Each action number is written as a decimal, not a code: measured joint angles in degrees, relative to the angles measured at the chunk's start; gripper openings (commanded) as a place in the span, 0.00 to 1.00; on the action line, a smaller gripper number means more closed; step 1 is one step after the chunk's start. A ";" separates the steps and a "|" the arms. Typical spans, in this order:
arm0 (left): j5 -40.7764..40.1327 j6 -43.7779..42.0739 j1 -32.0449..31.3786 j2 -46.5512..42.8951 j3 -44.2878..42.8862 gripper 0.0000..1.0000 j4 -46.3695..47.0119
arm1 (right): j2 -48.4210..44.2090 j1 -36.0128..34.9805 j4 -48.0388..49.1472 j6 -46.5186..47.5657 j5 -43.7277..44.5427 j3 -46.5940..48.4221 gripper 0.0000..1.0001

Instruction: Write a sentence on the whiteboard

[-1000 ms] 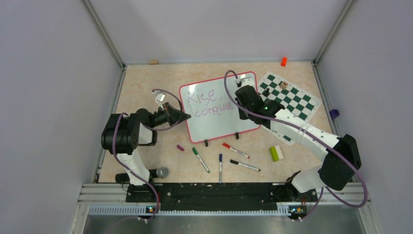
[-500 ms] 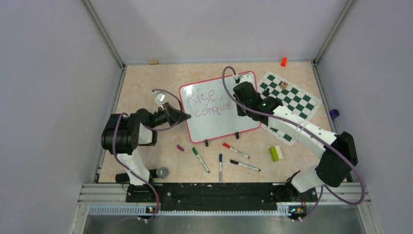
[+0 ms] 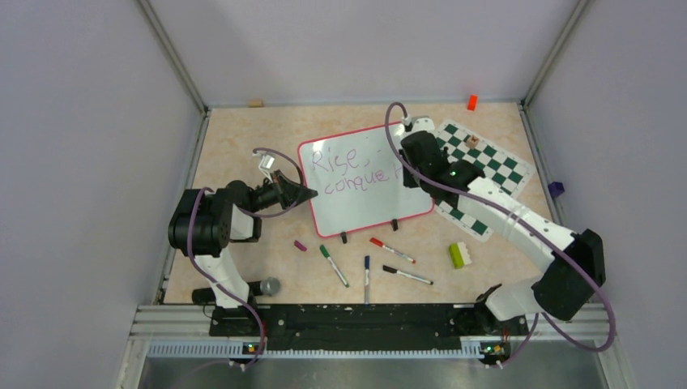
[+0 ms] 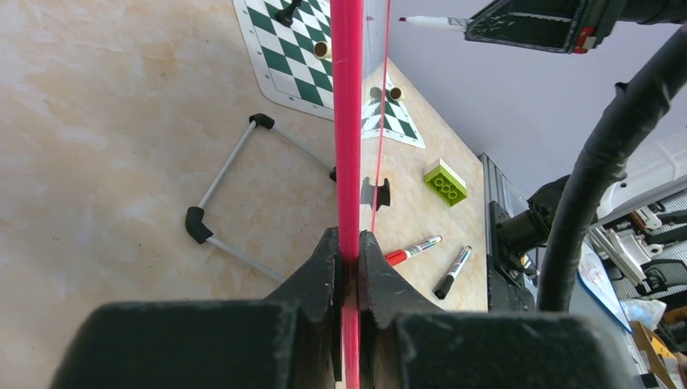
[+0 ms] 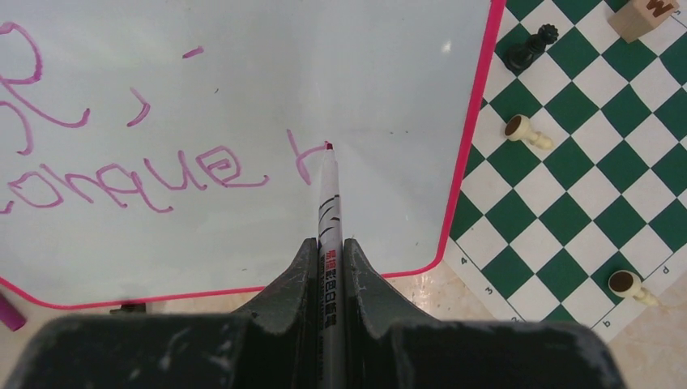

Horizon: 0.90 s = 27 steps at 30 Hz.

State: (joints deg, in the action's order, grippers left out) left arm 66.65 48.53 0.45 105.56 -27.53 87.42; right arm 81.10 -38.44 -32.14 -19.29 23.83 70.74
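**Q:** Hands, state?

**A:** My right hand is clamped on the marker. Its tip looks to be slightly off the whiteboard just ahead of the fingers. My left hand is pinched shut on the board's red rim, steadying it on the counter.

**Q:** The sentence?

**A:** Purple words lie ahead and left of the right hand. The tip sits at a half-made stroke after "conque", so I judge the "r" is the step in hand.

**Q:** Doing it well?

**A:** Light, even pressure and a short stroke. I'd stay left of the rim, which is near on that hand's right. My left grip mustn't slacken, or the board may shift under the tip.
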 measured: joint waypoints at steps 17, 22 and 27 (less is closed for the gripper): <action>-0.74 -3.48 0.42 -1.95 0.00 0.00 -4.74 | -14.40 0.11 1.27 -0.31 -2.49 -8.52 0.00; -1.14 -4.63 0.39 -2.80 0.00 0.00 -6.88 | -14.93 0.11 1.20 -0.31 -4.55 -9.35 0.00; -0.94 -4.76 0.37 -2.97 -0.02 0.00 -7.13 | -14.95 -1.73 0.83 -0.48 -3.58 -9.38 0.00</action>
State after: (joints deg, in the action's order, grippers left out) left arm 65.71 43.77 0.82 102.59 -27.55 80.29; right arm 66.15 -40.16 -31.31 -19.77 20.25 61.36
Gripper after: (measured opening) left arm 0.060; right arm 0.093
